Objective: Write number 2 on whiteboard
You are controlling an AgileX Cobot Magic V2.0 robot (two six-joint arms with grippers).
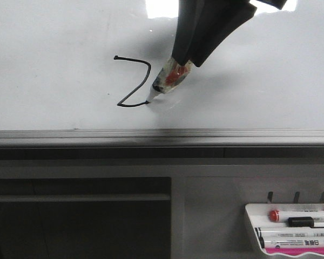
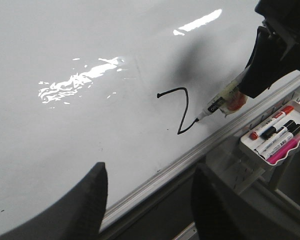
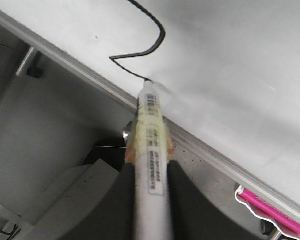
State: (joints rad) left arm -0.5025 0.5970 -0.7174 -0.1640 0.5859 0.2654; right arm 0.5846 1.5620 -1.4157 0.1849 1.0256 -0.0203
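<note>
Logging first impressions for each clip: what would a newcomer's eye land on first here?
Most striking is the black number 2 at the centre of the pale whiteboard, its bottom stroke mostly drawn. The marker touches the end of that stroke, held by the dark right gripper reaching down from above. Low on the right, a small white tray of spare markers hangs below the board's rail.

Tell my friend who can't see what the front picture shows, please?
The right gripper holds a marker with its tip on the whiteboard, drawing the bottom line of a black number 2. A tray of markers hangs below on the right.
</note>
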